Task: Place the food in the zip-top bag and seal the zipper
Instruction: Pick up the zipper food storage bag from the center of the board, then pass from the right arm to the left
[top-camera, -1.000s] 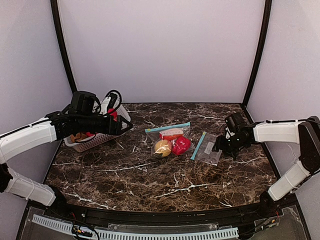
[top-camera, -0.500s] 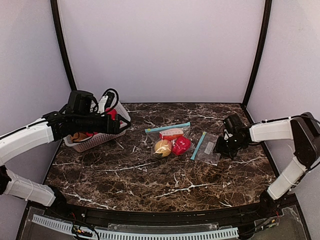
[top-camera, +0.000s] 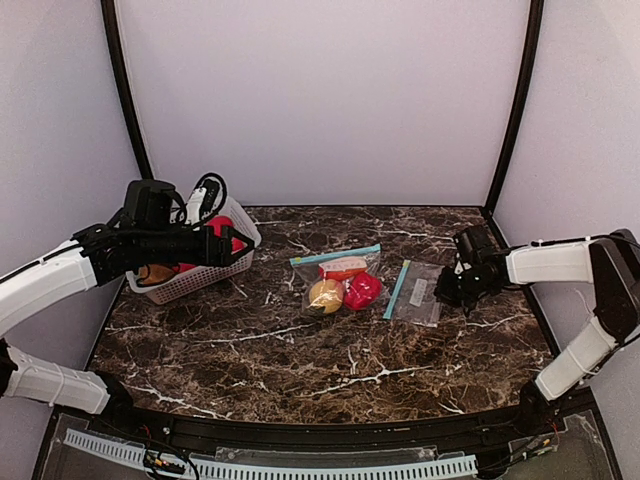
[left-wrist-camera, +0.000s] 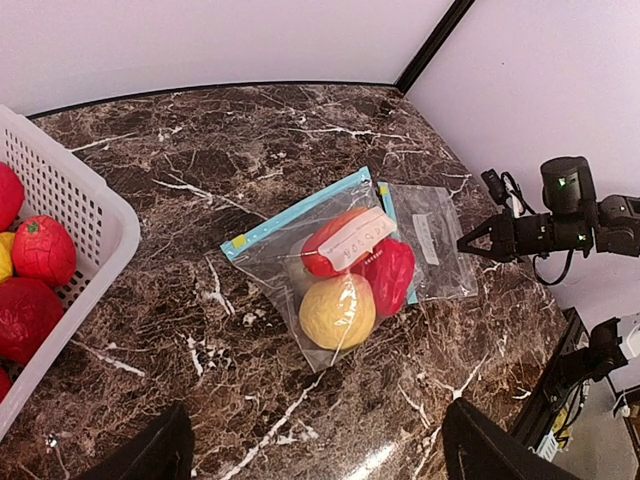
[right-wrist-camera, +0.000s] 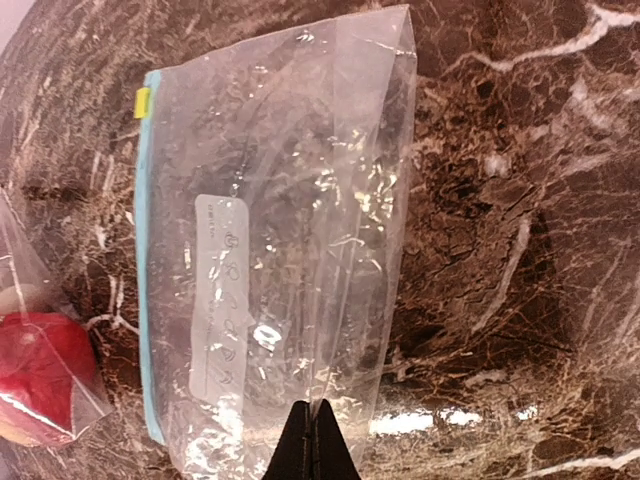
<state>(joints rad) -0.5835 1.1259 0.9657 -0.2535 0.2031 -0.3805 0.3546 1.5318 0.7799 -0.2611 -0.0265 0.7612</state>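
Right hand (right-wrist-camera: 315, 440): fingers pressed together, pinching the right edge of the empty zip-top bag (right-wrist-camera: 280, 230). That bag lies flat on the counter (top-camera: 300, 360), right of centre, its blue zipper strip on the side toward the second bag.

Left hand (left-wrist-camera: 315, 430): spread wide, holding nothing, up over the right end of the white lattice basket (top-camera: 190, 283) at the counter's left rear.

Toy food: red pieces (left-wrist-camera: 40, 250) sit in the basket. A yellow round piece (left-wrist-camera: 338, 310) and two red ones are inside the second zip-top bag (top-camera: 340, 282), mid-counter, just beside the empty one. Can't tell if that bag's zipper is closed.
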